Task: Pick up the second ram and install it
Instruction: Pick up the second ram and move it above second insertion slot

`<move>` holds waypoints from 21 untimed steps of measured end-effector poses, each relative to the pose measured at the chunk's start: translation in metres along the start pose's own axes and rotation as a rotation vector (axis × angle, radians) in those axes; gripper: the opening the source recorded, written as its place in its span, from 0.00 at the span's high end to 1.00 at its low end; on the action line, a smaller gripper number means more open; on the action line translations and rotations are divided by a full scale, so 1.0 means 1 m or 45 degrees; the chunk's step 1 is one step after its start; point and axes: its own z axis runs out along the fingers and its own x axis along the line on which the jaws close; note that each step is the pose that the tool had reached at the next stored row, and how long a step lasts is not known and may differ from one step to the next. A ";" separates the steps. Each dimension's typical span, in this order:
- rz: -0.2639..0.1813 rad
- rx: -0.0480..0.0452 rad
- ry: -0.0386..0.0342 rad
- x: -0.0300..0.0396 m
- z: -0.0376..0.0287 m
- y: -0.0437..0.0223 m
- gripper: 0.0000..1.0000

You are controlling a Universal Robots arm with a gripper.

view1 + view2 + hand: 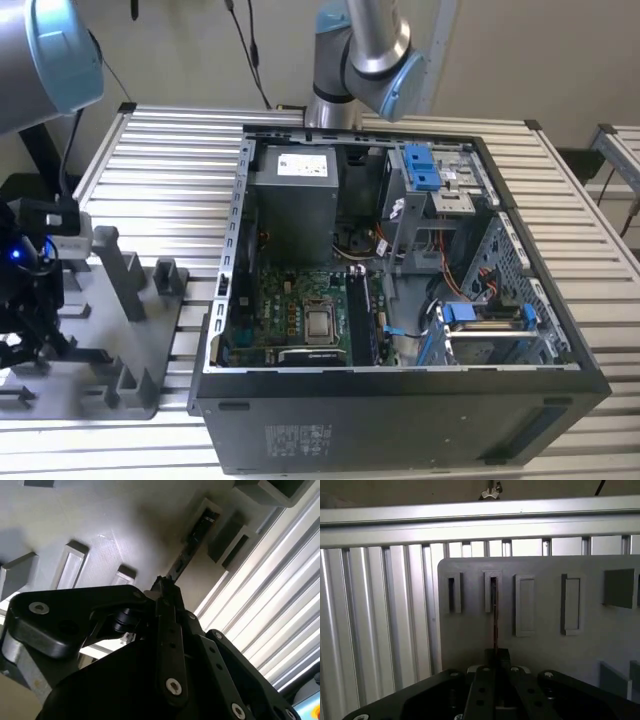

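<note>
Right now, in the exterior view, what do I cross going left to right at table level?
gripper → grey slotted fixture → open PC case, left wall → motherboard → blue-handled drive cage → neighbouring table's edge

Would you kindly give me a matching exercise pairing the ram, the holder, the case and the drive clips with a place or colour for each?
Things:
1. ram
2. holder
3. case
4. drive clips

Descriptions:
A. blue, inside the case
B. black, open on top, on the slatted table
C. thin and dark, seated in a holder slot
D. grey, at the exterior view's left of the case

Pairs: 1-C; 2-D; 3-B; 4-A
</note>
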 end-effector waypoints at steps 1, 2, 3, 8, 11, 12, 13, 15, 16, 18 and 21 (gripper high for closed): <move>0.000 0.000 -0.0001 0.0000 -0.0033 0.0000 0.86; 0.000 0.000 -0.0001 -0.0001 -0.0064 0.0000 0.86; 0.000 0.000 -0.0001 -0.0001 -0.0095 -0.0001 0.86; 0.000 0.000 -0.0001 -0.0002 -0.0237 -0.0001 0.86; 0.000 0.000 0.0000 -0.0002 -0.0306 -0.0001 0.86; 0.000 0.000 -0.0001 -0.0003 -0.0325 -0.0002 0.86; 0.000 0.001 -0.0002 -0.0002 -0.0345 -0.0002 0.86; -0.001 0.002 -0.0002 -0.0003 -0.0385 -0.0003 0.86; -0.002 0.003 -0.0004 -0.0003 -0.0407 -0.0003 0.86; -0.005 0.004 -0.0007 -0.0003 -0.0453 -0.0003 0.86; -0.006 0.006 -0.0010 -0.0004 -0.0524 -0.0003 0.86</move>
